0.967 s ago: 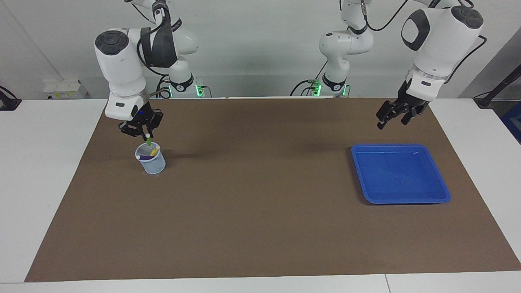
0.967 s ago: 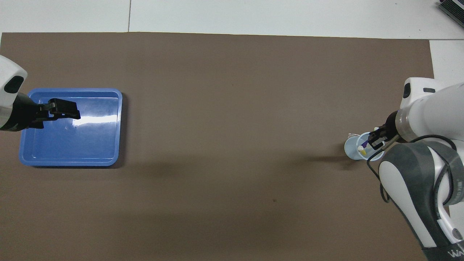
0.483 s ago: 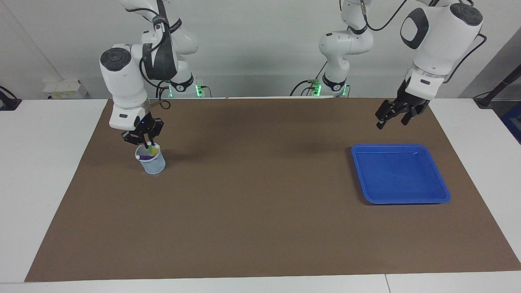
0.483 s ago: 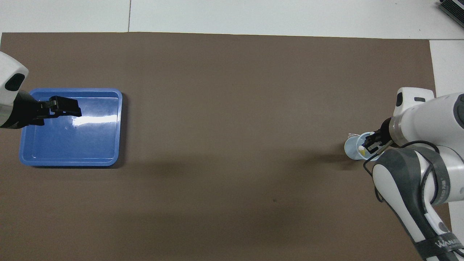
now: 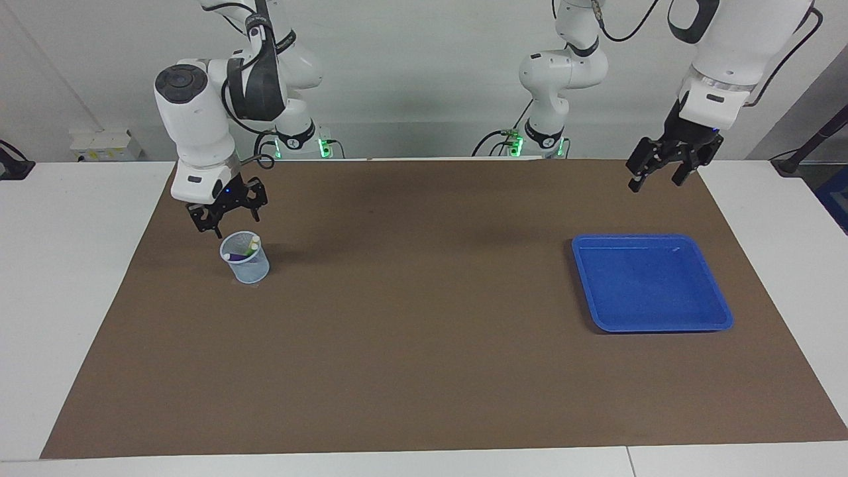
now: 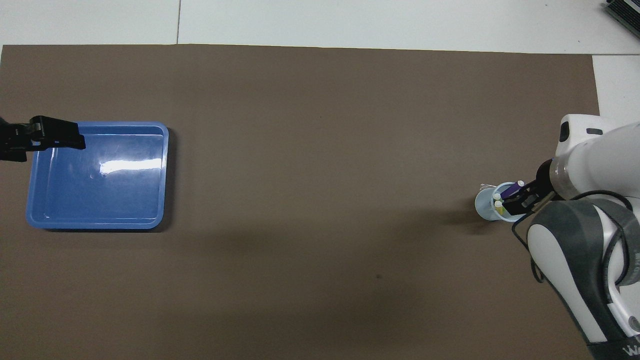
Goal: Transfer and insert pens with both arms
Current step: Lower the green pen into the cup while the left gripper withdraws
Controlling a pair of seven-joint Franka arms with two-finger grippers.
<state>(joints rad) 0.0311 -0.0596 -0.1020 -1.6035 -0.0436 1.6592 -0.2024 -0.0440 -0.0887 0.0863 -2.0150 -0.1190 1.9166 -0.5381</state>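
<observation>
A pale blue mesh cup stands on the brown mat toward the right arm's end of the table. The pens stand in it: a purple pen, a yellow one and a green one, whitish ends up. My right gripper hangs just above the cup's rim, open, holding nothing. My left gripper is open and empty, raised high over the edge of the blue tray.
The blue tray holds nothing and lies toward the left arm's end. The brown mat covers most of the white table. The right arm's forearm overhangs the mat beside the cup.
My right gripper lowered the green pen into the cup, let go, opened and rose a little. The left arm lifted and drew back from over the tray's middle to its edge.
</observation>
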